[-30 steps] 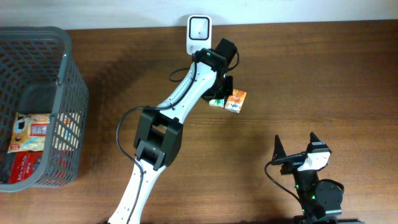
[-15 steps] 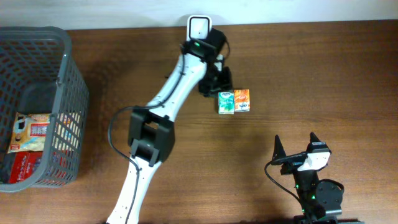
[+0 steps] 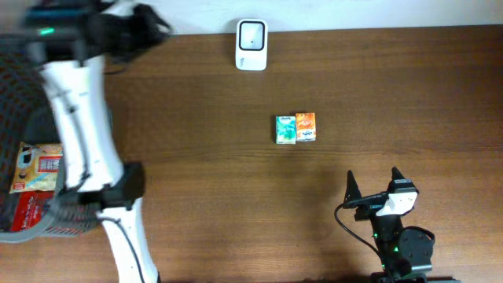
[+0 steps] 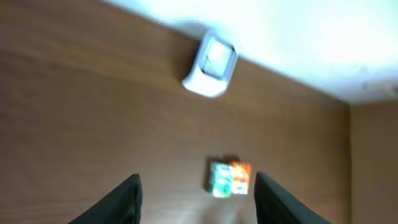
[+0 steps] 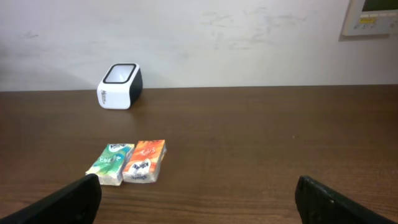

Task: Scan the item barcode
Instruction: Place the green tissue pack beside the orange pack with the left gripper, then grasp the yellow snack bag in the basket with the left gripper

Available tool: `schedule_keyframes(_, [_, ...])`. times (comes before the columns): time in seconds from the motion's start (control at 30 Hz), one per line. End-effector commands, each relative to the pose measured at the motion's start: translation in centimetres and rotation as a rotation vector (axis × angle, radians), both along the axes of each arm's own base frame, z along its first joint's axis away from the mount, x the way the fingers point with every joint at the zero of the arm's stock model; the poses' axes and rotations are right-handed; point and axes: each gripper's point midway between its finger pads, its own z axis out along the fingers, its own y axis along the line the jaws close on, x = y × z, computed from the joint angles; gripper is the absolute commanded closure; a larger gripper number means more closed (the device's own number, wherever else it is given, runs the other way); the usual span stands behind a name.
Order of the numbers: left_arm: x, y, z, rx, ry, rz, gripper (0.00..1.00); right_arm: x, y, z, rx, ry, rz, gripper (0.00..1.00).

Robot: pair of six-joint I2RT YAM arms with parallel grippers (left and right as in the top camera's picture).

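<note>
The item, a twin tissue pack with a green half and an orange half (image 3: 295, 128), lies flat on the brown table, free of both grippers. The white barcode scanner (image 3: 251, 34) stands at the table's far edge, behind and left of the pack. My left gripper (image 3: 151, 22) is blurred at the far left, well away from the pack. Its wrist view shows the gripper (image 4: 198, 205) open and empty, with the pack (image 4: 229, 178) and the scanner (image 4: 211, 64) ahead. My right gripper (image 3: 373, 179) stands open near the front edge, and in its own view the right gripper (image 5: 199, 205) faces the pack (image 5: 129, 163) and the scanner (image 5: 119, 86).
A grey mesh basket (image 3: 35, 229) with snack packets (image 3: 35, 169) stands at the left edge, partly under the left arm. A pale wall runs along the table's far edge.
The left gripper opened and let the tissue pack go onto the table near the scanner. The left arm then swung far to the left, over the basket. The right arm has not moved.
</note>
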Motion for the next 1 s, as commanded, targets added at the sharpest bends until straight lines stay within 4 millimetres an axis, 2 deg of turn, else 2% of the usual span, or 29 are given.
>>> schedule_keyframes(0.0, [-4.7,5.8,7.8,0.116,-0.225,0.063,0.4,0.0,-0.1,-0.3,0.01,0.006,-0.004,0.01])
schedule_keyframes(0.07, [-6.3,9.5,9.3,0.188,-0.252,0.165,0.39,0.0,-0.1,-0.3,0.01,0.006,-0.004,0.01])
schedule_keyframes(0.1, [-7.4,13.2,9.4,0.247,-0.224,0.307,0.32,0.0,-0.1,-0.3,0.01,0.006,-0.004,0.01])
schedule_keyframes(0.13, [-8.7,17.6,8.5,0.323,-0.144,0.512,0.25,0.0,-0.1,-0.3,0.01,0.006,-0.004,0.01])
schedule_keyframes(0.17, [-9.4,19.7,7.6,0.38,-0.085,0.605,0.21,0.0,-0.1,-0.3,0.01,0.006,-0.004,0.01])
schedule_keyframes(0.2, [-9.8,21.4,6.1,0.419,-0.013,0.664,0.19,0.0,-0.1,-0.3,0.01,0.006,-0.004,0.01])
schedule_keyframes(0.23, [-9.9,22.2,4.7,0.424,0.043,0.688,0.18,0.0,-0.1,-0.3,0.01,0.006,-0.004,0.01])
schedule_keyframes(0.3, [-10.7,25.2,0.3,0.371,0.216,0.836,0.05,0.0,-0.1,-0.3,0.01,0.006,-0.004,0.01])
schedule_keyframes(0.33, [-10.6,26.3,-1.6,0.358,0.266,0.848,0.01,0.0,-0.1,-0.3,0.01,0.006,-0.004,0.01])
schedule_keyframes(0.4, [-11.3,28.1,-6.3,0.348,0.407,0.863,0.01,0.0,-0.1,-0.3,0.01,0.006,-0.004,0.01])
schedule_keyframes(0.53, [-11.6,29.0,-14.4,0.335,0.571,0.846,0.01,0.0,-0.1,-0.3,0.01,0.006,-0.004,0.01])
schedule_keyframes(0.63, [-11.2,29.2,-20.0,0.311,0.61,0.877,0.01,0.0,-0.1,-0.3,0.01,0.006,-0.004,0.01])
schedule_keyframes(0.8, [-10.0,29.8,-24.0,0.296,0.566,0.918,0.01,0.0,-0.1,-0.3,0.01,0.006,-0.004,0.01])
schedule_keyframes(0.87, [-9.9,29.8,-25.5,0.297,0.57,0.913,0.1,0.0,-0.1,-0.3,0.01,0.006,-0.004,0.01])
schedule_keyframes(0.97, [-10.6,29.4,-27.9,0.297,0.615,0.905,0.16,0.0,-0.1,-0.3,0.01,0.006,-0.004,0.01])
